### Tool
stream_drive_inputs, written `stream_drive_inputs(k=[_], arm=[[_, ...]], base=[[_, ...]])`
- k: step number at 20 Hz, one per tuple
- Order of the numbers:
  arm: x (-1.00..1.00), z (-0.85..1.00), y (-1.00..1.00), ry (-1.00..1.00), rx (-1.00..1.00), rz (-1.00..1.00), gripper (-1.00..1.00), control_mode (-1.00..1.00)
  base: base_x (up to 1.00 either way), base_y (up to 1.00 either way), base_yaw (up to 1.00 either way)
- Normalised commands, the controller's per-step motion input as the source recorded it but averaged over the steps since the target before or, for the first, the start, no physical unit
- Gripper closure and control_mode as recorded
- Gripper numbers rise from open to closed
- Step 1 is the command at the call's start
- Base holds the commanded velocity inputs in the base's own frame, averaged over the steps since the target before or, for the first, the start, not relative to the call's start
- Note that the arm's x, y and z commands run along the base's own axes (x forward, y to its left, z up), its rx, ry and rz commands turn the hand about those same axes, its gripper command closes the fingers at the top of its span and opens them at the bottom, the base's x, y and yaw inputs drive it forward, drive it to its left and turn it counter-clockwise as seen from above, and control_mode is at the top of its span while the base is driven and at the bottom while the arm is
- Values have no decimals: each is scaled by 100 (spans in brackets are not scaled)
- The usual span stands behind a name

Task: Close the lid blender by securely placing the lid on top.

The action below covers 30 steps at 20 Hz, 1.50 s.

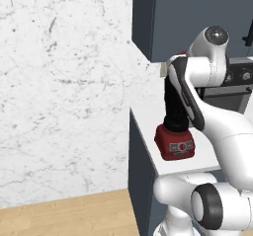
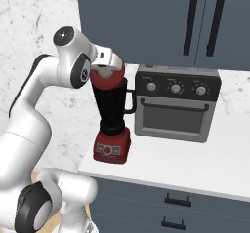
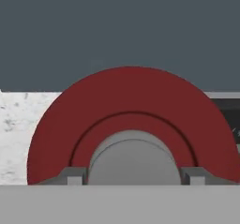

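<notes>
The blender [image 2: 113,129] stands on the white counter [image 2: 195,166], with a boxy red base [image 1: 175,143] and a tall dark jar [image 2: 110,105] whose handle faces the oven. My gripper [image 2: 108,67] is shut on the round red lid [image 2: 106,78]. It holds the lid tilted on edge at the jar's rim, its face turned outward rather than lying flat. In the hand view the lid [image 3: 131,110] rises as a red half disc. My gripper [image 3: 133,176] clamps its grey centre knob between two fingertips [image 3: 75,175].
A grey oven with knobs [image 2: 176,103] sits right beside the blender on its right. Dark blue wall cabinets [image 2: 171,22] hang close above the jar. The marble wall [image 1: 64,82] lies to the left, and the counter's front edge runs just before the blender base.
</notes>
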Motion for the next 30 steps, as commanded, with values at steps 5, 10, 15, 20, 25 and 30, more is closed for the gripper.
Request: stream_drive_inputs(k=[5, 10, 15, 20, 25, 30], arm=[[-1, 0, 6, 17, -2, -3, -100, -100], [-1, 0, 7, 14, -2, -3, -100, -100], [-5, 0, 6, 11, -2, -2, -100, -100], [-5, 0, 1, 6, -2, -1, -100, -100], [-31, 1, 0, 2, -1, 0, -100, -100], [-75, 2, -3, -4, -1, 0, -100, -100]], base=[[0, 0, 0], [0, 0, 0], [0, 0, 0], [0, 0, 0], [0, 0, 0], [0, 0, 0]])
